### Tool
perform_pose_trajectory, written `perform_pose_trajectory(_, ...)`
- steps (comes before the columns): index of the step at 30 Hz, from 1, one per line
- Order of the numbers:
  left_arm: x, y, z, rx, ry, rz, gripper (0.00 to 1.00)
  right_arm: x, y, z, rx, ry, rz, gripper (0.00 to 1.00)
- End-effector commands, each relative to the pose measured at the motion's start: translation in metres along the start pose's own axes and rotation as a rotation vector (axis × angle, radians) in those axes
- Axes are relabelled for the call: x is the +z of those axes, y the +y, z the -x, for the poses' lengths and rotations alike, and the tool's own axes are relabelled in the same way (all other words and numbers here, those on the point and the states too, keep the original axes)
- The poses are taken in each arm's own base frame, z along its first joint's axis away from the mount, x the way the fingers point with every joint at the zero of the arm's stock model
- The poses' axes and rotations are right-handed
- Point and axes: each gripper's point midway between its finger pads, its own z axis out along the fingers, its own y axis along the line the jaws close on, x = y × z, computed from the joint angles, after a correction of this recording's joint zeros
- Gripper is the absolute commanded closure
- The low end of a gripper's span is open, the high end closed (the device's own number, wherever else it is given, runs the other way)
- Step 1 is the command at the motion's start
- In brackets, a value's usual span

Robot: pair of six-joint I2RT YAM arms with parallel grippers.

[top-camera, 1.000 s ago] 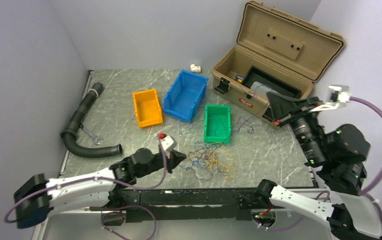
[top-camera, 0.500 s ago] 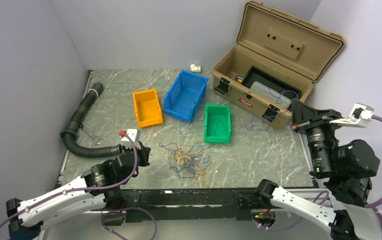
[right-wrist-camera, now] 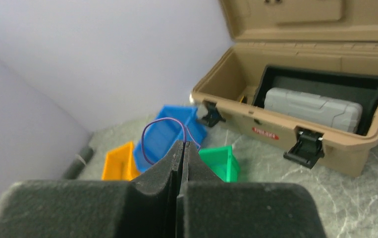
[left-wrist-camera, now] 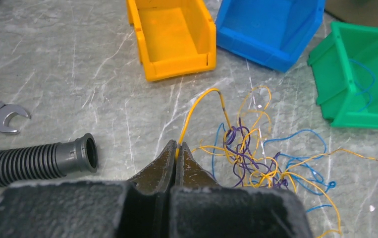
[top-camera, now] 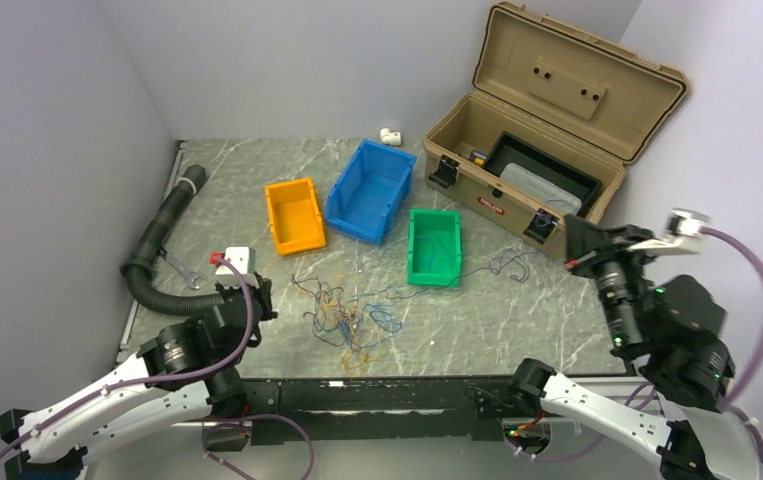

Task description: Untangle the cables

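As the left gripper (top-camera: 260, 297) backs off toward the near-left of the counter (top-camera: 557, 320), the cables (top-camera: 347, 318) drag along with it. A second ago the bunch sat below the green bin (top-camera: 434, 245); now it lies left of the bin and is more spread out. The left wrist view shows the jaws pinched tight on a yellow-orange wire (left-wrist-camera: 196, 104). The right gripper (top-camera: 569, 248), beside the tan toolbox (top-camera: 487, 205), has its jaws clamped too, on a thin purple wire (right-wrist-camera: 149, 136) that loops off the tips. One long strand (top-camera: 477, 268) now runs from the bunch past the green bin toward the right gripper. Judgement: the pull-apart is working and the knot is loosening, but the core looks still snarled, so more separating is needed.
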Motion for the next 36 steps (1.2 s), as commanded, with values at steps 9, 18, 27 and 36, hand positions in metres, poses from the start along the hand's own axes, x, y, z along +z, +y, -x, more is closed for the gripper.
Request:
perform_pose_trajectory(9, 0.004, -0.086, 0.0, 0.252, 0.108, -0.343, 0.18, 0.008, 0.08, -0.085, -0.149, 0.268, 0.355, 1.0)
perform_pose_trajectory(18, -0.008, -0.17, 0.035, 0.241, -0.064, -0.702, 0.01, 0.016, 0.147, -0.045, -0.08, 0.196, 0.541, 1.0)
perform_pose_trajectory(27, -0.026, -0.231, 0.051, 0.22, -0.215, -0.984, 0.01, 0.017, 0.184, -0.02, -0.004, 0.145, 0.648, 1.0)
perform_pose_trajectory(36, -0.028, -0.265, 0.059, 0.223, -0.26, -1.095, 0.01, 0.02, 0.198, -0.004, 0.035, 0.103, 0.678, 1.0)
